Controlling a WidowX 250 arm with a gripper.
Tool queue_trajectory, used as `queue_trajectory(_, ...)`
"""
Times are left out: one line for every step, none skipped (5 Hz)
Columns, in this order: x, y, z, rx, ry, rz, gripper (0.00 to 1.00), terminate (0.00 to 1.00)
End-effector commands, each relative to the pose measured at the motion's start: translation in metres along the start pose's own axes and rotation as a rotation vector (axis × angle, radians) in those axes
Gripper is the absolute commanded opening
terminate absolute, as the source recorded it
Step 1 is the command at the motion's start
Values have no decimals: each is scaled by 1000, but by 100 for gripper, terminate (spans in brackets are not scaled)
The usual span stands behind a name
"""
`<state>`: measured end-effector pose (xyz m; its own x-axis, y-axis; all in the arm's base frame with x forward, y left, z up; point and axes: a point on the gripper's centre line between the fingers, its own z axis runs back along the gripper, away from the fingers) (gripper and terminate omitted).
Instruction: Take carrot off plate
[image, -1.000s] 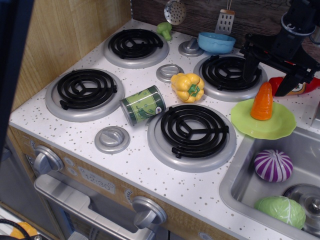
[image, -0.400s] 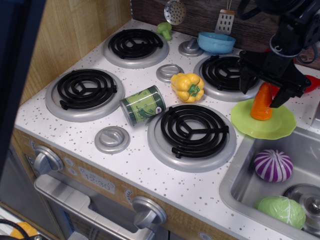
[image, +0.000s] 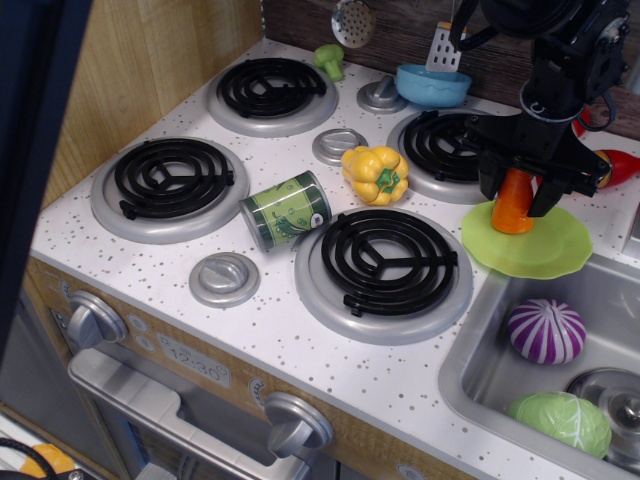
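The carrot (image: 512, 208) is an orange cone standing on the left part of the lime-green plate (image: 545, 250), right of the front right burner. My gripper (image: 517, 188) has come down over it from above. A black finger sits against each side of the carrot's upper half, hiding its tip. The jaws look shut on the carrot. Its base still appears to touch the plate.
A yellow toy pepper (image: 375, 173) and a green can (image: 286, 209) lying on its side are between the burners. A blue bowl (image: 432, 84) sits at the back. A red bottle (image: 617, 165) lies behind the plate. The sink (image: 480, 370) holds a purple cabbage (image: 545, 331) and a green one (image: 562, 421).
My gripper has dropped from behind the plate down over the carrot and its fingers have narrowed onto it. The carrot has shifted slightly to the left on the plate.
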<state>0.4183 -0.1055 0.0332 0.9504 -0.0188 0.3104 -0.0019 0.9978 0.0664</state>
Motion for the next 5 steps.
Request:
queue_trajectory(11, -3, 18, 2, -41, 4, 0, 0)
queue_trajectory(9, 16, 38, 108, -28, 5, 0, 0)
queue_trajectory(4, 41, 52, 173, -1, 24, 0, 0)
queue_trajectory(-10, 52, 64, 244, 41, 75, 0, 0)
queue_trajectory(-25, 63, 63, 294, 54, 154, 0, 0)
